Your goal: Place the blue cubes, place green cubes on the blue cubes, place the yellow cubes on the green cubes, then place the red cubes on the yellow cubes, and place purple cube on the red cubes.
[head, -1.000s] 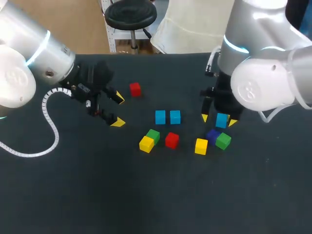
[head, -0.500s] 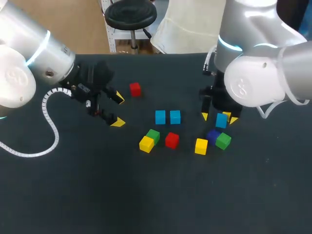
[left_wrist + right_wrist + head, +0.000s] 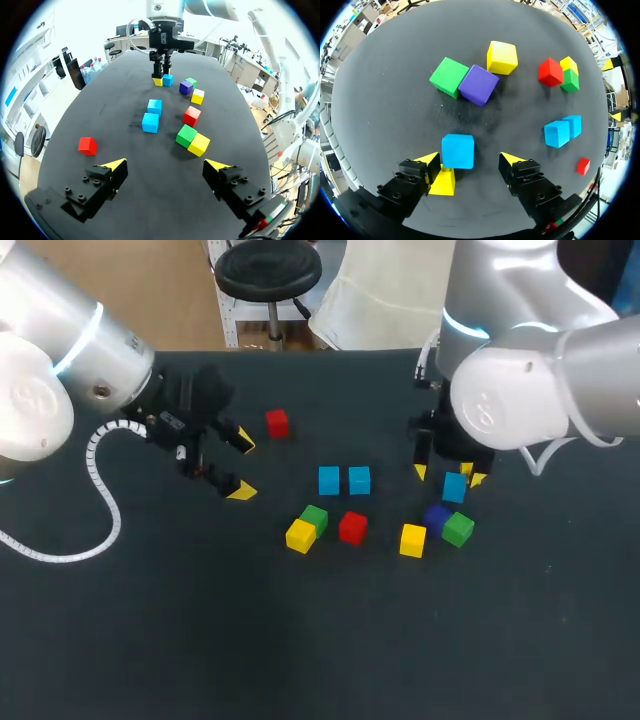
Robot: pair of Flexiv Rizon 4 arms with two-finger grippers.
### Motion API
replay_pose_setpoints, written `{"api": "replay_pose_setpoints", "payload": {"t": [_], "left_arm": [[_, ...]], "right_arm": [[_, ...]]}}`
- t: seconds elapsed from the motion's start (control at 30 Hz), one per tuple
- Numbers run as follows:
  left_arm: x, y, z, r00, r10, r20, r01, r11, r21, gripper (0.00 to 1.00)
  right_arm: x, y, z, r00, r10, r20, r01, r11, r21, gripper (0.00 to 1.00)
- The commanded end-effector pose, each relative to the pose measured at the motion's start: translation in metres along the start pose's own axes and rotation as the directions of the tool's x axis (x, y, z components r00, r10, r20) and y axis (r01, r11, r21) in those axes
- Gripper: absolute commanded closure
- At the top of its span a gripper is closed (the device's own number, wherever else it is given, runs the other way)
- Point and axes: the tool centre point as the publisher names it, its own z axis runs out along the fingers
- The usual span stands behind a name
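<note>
My right gripper (image 3: 449, 476) (image 3: 470, 160) stands open over a blue cube (image 3: 455, 488) (image 3: 457, 151), which lies on the table between its fingers, against one finger and clear of the other. A yellow cube (image 3: 442, 182) sits just beside that finger. Ahead lie a purple cube (image 3: 437, 516) (image 3: 478, 85), a green cube (image 3: 458, 529) and a yellow cube (image 3: 413, 540). Two blue cubes (image 3: 329, 480) (image 3: 359, 480) sit side by side at the middle. My left gripper (image 3: 232, 466) (image 3: 166, 164) is open and empty at the left.
A red cube (image 3: 352, 528) lies near the middle, with a green cube (image 3: 314, 518) touching a yellow cube (image 3: 300, 535) beside it. A lone red cube (image 3: 277, 423) (image 3: 87, 145) sits farther back, close to my left gripper. The black table's (image 3: 300, 640) front half is bare.
My right arm has shifted slightly back and to the left over the blue cube. No cube has moved, and the left arm has kept still.
</note>
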Motion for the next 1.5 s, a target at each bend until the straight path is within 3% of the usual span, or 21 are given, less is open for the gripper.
{"api": "replay_pose_setpoints", "payload": {"t": [0.03, 0.23, 0.37, 0.43, 0.5, 0.53, 0.57, 0.67, 0.8, 1.27, 1.33, 1.43, 1.5], "left_arm": [[0.001, 0.000, 0.000, 1.000, 0.003, 0.003, -0.003, 1.000, -0.001, 0.00], [0.001, 0.000, 0.000, 1.000, 0.003, 0.003, -0.003, 1.000, -0.001, 0.00], [0.001, 0.000, 0.000, 1.000, 0.003, 0.003, -0.003, 1.000, -0.001, 0.00], [0.001, 0.000, 0.000, 1.000, 0.003, 0.003, -0.003, 1.000, -0.001, 0.00], [0.001, 0.000, 0.000, 1.000, 0.003, 0.003, -0.003, 1.000, -0.001, 0.00], [0.001, 0.000, 0.000, 1.000, 0.003, 0.003, -0.003, 1.000, -0.001, 0.00], [0.001, 0.000, 0.000, 1.000, 0.003, 0.003, -0.003, 1.000, -0.001, 0.00], [0.001, 0.000, 0.000, 1.000, 0.003, 0.003, -0.003, 1.000, -0.001, 0.00], [0.001, 0.000, 0.000, 1.000, 0.003, 0.003, -0.003, 1.000, -0.001, 0.00], [0.001, 0.000, 0.000, 1.000, 0.003, 0.003, -0.003, 1.000, -0.001, 0.00], [0.001, 0.000, 0.000, 1.000, 0.003, 0.003, -0.003, 1.000, -0.001, 0.00], [0.001, 0.000, 0.000, 1.000, 0.003, 0.003, -0.003, 1.000, -0.001, 0.00], [0.001, 0.000, 0.000, 1.000, 0.003, 0.003, -0.003, 1.000, -0.001, 0.00]], "right_arm": [[0.004, -0.001, 0.003, 1.000, 0.001, 0.008, -0.001, 1.000, -0.003, 0.25], [0.002, 0.004, 0.000, 1.000, 0.027, 0.004, -0.027, 1.000, 0.002, 0.28], [-0.004, 0.007, -0.003, 0.999, 0.046, -0.004, -0.046, 0.999, 0.007, 0.25], [-0.005, 0.009, -0.002, 0.998, 0.056, -0.004, -0.056, 0.998, 0.001, 0.19], [-0.006, 0.011, 0.000, 0.998, 0.061, -0.002, -0.061, 0.998, -0.004, 0.28], [-0.006, 0.011, 0.000, 0.998, 0.062, -0.003, -0.062, 0.998, -0.012, 0.42], [-0.005, 0.012, 0.002, 0.998, 0.063, 0.000, -0.063, 0.998, -0.012, 0.49], [-0.006, 0.013, 0.002, 0.998, 0.068, 0.004, -0.068, 0.998, -0.012, 0.39], [-0.005, 0.013, 0.005, 0.997, 0.073, 0.008, -0.073, 0.997, -0.017, 0.52], [-0.001, 0.013, 0.004, 0.997, 0.073, -0.004, -0.073, 0.997, -0.031, 0.64], [-0.001, 0.013, 0.004, 0.997, 0.072, -0.005, -0.072, 0.997, -0.031, 0.69], [-0.002, 0.013, 0.003, 0.997, 0.075, -0.005, -0.075, 0.997, -0.026, 0.94], [-0.004, 0.013, 0.003, 0.997, 0.077, -0.004, -0.077, 0.997, -0.024, 1.00]]}}
